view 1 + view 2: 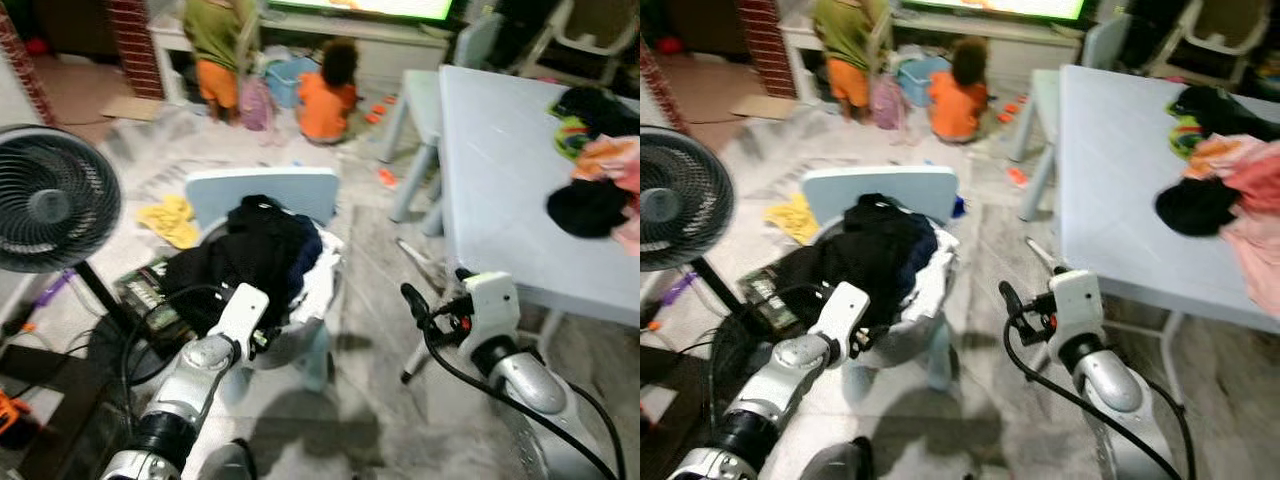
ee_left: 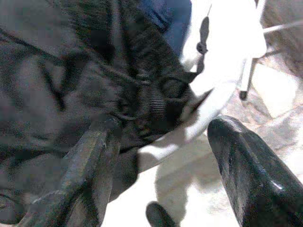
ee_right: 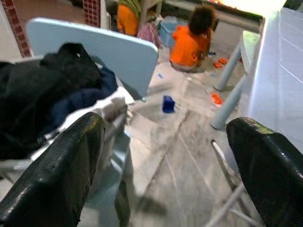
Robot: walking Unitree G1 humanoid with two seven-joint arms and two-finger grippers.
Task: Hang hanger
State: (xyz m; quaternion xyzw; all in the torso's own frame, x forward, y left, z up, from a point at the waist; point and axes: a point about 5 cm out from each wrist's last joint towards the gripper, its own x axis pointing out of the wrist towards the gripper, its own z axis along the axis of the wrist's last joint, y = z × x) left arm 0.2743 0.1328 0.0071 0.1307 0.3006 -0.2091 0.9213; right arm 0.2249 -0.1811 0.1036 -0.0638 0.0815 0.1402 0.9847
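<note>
A pile of dark clothes [image 1: 255,250] with a white garment [image 2: 222,56] under it lies on a small pale blue chair [image 1: 265,190]. My left gripper [image 2: 161,142] is open at the pile's near edge; one finger [image 2: 90,161] rests against the black fabric and the other finger [image 2: 246,165] hangs over the floor. My right gripper [image 3: 165,156] is open in the air between the chair and the table, with nothing between its fingers. A thin white rod-like thing [image 1: 420,262] at the table's near side is one of the table's legs.
A pale table [image 1: 500,180] with black, orange and pink clothes [image 1: 600,190] stands at the right. A black fan [image 1: 50,200] stands at the left. Two people [image 1: 325,90] are at the back, among toys. A yellow cloth [image 1: 170,220] lies on the floor.
</note>
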